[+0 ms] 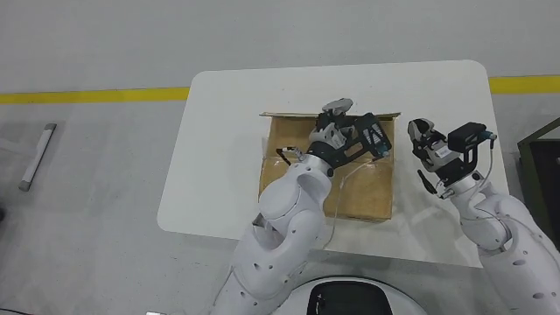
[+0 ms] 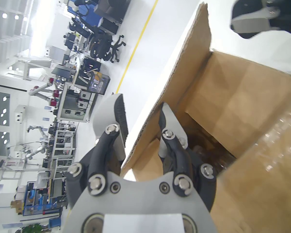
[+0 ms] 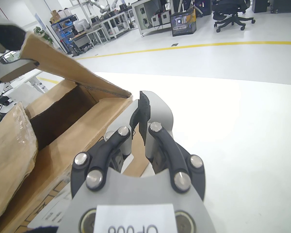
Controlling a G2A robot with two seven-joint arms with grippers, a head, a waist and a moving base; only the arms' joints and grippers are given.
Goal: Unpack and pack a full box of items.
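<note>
Barely begun, I judge: the box (image 1: 367, 194) is part-open, nothing out yet. My left gripper (image 2: 140, 104) straddles its 12 o'clock flap (image 2: 184, 56), jaws apart. My right gripper (image 3: 141, 112) hangs at the box's 3 o'clock, jaws together.

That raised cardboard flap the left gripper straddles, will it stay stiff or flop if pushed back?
Probably fairly stiff: the flap shows a corrugated edge and stands straight. It likely swings at its crease rather than bending. A hard push may slide the box.
</note>
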